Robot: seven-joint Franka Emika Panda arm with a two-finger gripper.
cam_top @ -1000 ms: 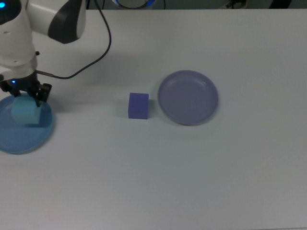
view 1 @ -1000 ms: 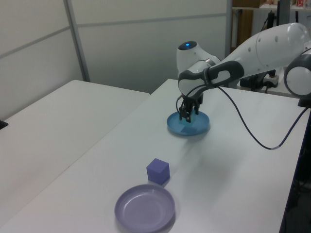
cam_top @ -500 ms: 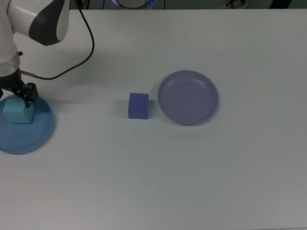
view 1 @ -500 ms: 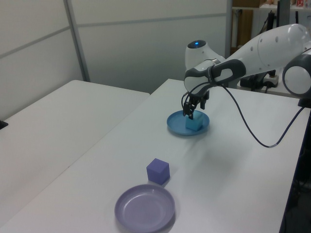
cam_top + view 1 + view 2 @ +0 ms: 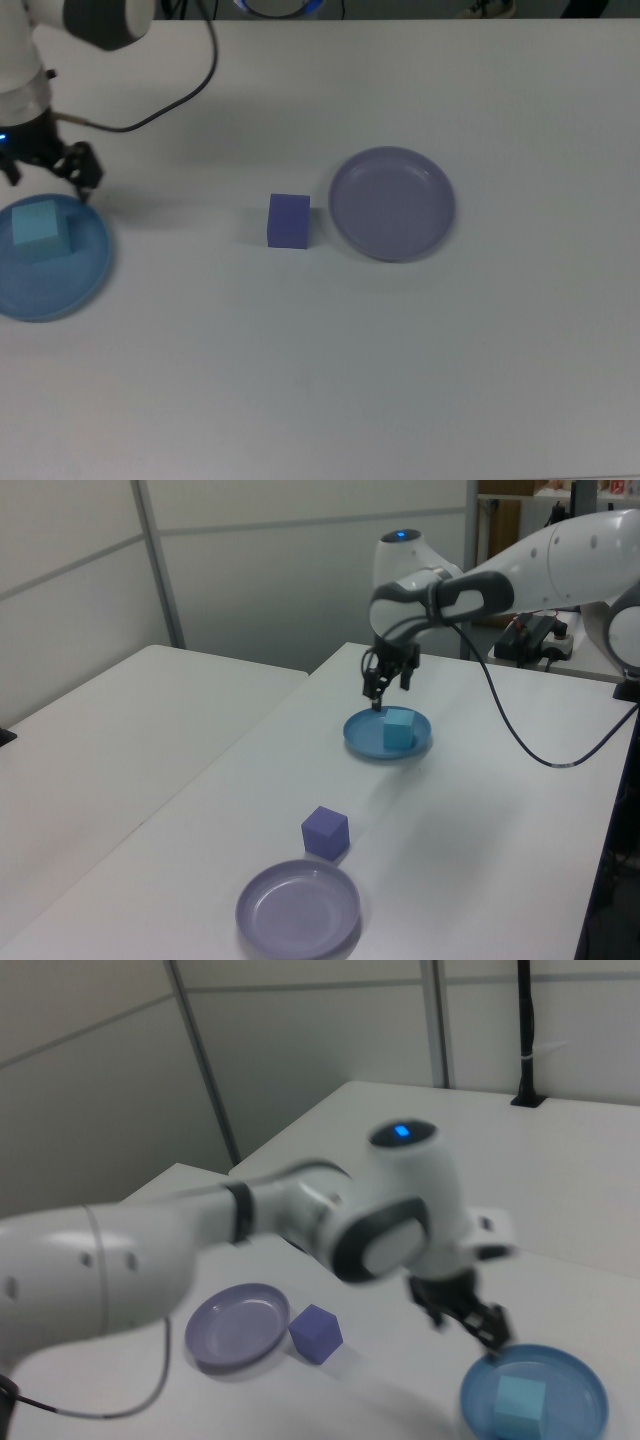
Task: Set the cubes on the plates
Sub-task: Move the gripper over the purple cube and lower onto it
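White table (image 5: pixel 420 380) filling the top view, broad and bare-surfaced. White Franka arm (image 5: pixel 560 565) reaching in from the left view's right, with a black cable (image 5: pixel 515 735) sagging from it down across the tabletop. Light blue plate (image 5: pixel 85 285) at the top view's left edge, flat on the table, carrying the light cyan cube (image 5: pixel 38 228) on its upper part; same cube (image 5: pixel 398 728) seen in the left view toward the plate's (image 5: pixel 360 742) right half, and in the right view (image 5: pixel 520 1400) near the middle of the plate (image 5: pixel 480 1405). Pale lavender plate (image 5: pixel 392 203) near the middle of the top view, holding nothing, well apart from the blue one. Purple cube (image 5: pixel 288 220) directly on the table just beside the lavender plate's left rim in the top view, near but apparently not touching, though the gap is narrow; in the left view (image 5: pixel 325 831) just behind the plate (image 5: pixel 297 911), in the right view (image 5: pixel 315 1333) just to its (image 5: pixel 235 1325) right. Gripper (image 5: pixel 42 172) raised above the far edge of the blue plate, clear of the cyan cube, fingers spread apart and gripping nothing; in the left view (image 5: pixel 389 678) hanging above the plate's far rim, in the right view (image 5: pixel 468 1322) smeared by blur just above the plate's upper-left edge.
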